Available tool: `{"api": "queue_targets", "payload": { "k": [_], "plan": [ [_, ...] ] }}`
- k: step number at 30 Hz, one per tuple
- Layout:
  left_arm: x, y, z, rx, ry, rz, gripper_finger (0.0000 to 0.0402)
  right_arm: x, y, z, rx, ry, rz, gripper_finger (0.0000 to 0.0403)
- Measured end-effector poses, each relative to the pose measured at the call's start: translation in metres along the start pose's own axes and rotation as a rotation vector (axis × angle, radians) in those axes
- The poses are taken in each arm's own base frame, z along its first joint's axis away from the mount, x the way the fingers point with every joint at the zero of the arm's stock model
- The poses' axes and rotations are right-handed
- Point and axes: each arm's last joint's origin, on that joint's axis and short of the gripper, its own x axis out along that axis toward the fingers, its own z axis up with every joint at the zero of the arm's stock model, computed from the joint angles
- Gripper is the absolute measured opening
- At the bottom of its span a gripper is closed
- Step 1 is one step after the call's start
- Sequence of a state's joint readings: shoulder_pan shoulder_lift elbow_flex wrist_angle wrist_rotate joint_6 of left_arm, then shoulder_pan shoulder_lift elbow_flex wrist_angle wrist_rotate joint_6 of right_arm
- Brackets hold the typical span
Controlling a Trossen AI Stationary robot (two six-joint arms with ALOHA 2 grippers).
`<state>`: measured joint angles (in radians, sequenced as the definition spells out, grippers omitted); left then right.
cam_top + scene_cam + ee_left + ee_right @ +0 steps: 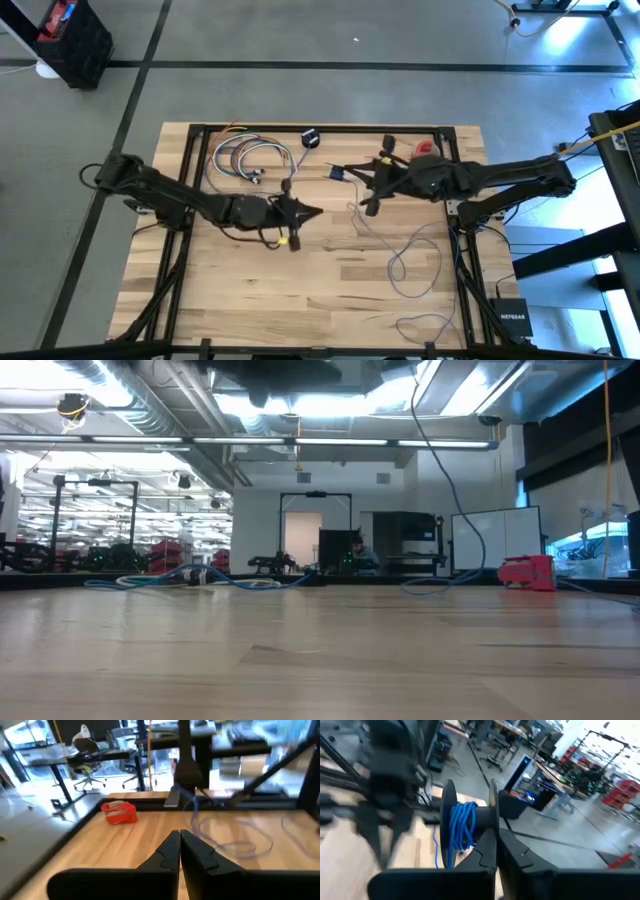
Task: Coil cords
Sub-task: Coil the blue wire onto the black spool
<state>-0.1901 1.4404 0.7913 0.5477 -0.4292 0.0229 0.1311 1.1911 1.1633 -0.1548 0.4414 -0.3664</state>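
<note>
Both clenched: left claw (180, 851) faces the cords (235, 840); right claw (496, 851) (its wrist view) shows a blue-wound spool (466, 825).

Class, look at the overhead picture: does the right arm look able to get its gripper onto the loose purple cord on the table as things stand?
Probably yes. The loose purple cord trails over bare wood on the right arm's own side, below the right gripper, and nothing lies across that path. The gripper is shut, so it would need to open first.

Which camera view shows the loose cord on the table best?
The high view: the whole cord shows, looping across the table's right half. The left wrist view shows only some loops. The low view shows it edge-on, far off. The right wrist view shows only a bit of it.
</note>
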Motion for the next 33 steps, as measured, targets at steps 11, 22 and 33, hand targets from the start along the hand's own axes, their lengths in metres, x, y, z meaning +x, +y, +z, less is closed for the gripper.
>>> {"api": "queue_targets", "payload": {
  "k": [11,22,33],
  "plan": [
    [0.016,0.018,-0.002,-0.078,0.015,-0.134,0.0095,0.011,0.018,-0.033,0.016,-0.108,0.023,0.0005],
    [0.014,0.014,-0.009,-0.057,0.101,-0.178,0.0177,0.015,0.036,-0.074,0.108,-0.209,-0.015,0.0005],
    [0.027,0.018,-0.018,-0.237,0.152,-0.248,0.0171,0.014,0.036,-0.073,0.08,-0.221,0.009,0.0005]
  ]
}}
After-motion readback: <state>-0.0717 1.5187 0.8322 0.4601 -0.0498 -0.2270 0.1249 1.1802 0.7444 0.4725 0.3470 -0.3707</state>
